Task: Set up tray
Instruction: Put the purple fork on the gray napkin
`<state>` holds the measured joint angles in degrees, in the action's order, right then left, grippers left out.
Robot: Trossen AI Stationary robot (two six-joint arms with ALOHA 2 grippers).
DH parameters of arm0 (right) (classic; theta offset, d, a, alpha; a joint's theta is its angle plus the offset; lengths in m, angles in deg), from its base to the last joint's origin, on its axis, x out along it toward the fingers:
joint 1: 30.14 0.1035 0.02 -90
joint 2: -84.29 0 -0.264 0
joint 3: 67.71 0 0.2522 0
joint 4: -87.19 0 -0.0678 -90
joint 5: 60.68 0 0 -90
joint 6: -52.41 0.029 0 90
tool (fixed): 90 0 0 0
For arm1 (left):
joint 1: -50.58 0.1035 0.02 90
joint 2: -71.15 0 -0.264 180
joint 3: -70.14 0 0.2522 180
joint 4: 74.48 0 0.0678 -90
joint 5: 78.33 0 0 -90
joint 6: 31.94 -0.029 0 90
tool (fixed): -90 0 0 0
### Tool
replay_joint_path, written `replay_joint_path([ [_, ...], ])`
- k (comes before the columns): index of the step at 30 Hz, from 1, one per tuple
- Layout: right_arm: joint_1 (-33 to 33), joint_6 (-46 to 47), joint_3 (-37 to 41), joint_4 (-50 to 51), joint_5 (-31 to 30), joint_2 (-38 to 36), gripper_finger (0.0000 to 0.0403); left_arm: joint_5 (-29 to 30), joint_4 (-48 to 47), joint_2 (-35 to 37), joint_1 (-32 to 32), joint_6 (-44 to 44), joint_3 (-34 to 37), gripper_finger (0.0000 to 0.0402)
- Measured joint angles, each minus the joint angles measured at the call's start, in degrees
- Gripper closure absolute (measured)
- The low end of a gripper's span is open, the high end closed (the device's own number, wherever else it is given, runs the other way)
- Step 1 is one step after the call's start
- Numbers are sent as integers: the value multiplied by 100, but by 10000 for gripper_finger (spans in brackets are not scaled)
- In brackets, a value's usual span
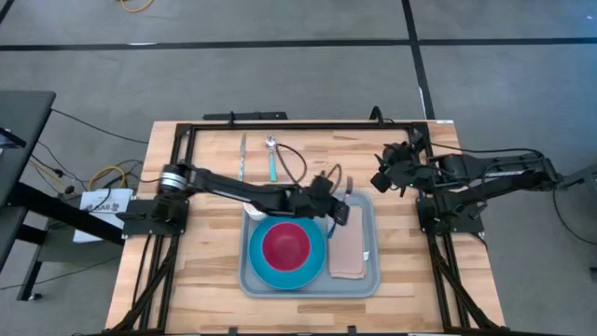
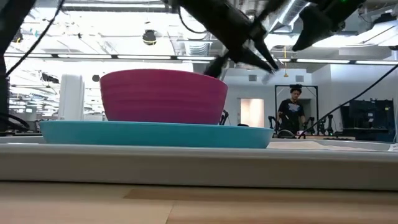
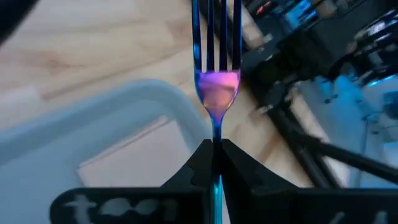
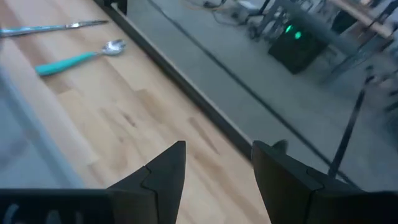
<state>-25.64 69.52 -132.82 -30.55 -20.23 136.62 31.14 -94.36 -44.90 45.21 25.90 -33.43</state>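
The grey-blue tray (image 1: 368, 285) lies on the wooden table. It carries a round blue plate (image 1: 261, 269) with a magenta bowl (image 1: 286, 245) on it, and a tan napkin (image 1: 348, 247) beside the plate. My left gripper (image 3: 214, 146) hovers over the tray's far right corner (image 3: 155, 93), shut on a fork (image 3: 216, 93). The fork's prongs point away from the gripper, past the tray's rim. My right gripper (image 4: 217, 158) is open and empty above the table's far right part, clear of the tray. My left gripper pinches the fork between its two fingers at the thin neck (image 3: 216, 134) just behind the prongs. The handle runs back between the fingers and is mostly hidden. The fork lies along the fingers' direction and is lifted clear above the tray corner and napkin (image 3: 137, 158).
A knife (image 1: 242, 157) and a teal-handled spoon (image 1: 272, 159) lie side by side on the table beyond the tray, near the far edge. A black frame borders the table. A person (image 2: 290, 115) stands in the room far behind.
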Motion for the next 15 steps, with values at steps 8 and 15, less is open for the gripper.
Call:
replay_joint_path([
  [8, -120, -519, 0, -246, -312, -69, 225, -412, -653, -1228, -2, -247, -1487, 401],
  [15, -338, -584, 0, -365, -326, -63, 227, 198, -1506, -1351, -267, 934, -1671, 401],
])
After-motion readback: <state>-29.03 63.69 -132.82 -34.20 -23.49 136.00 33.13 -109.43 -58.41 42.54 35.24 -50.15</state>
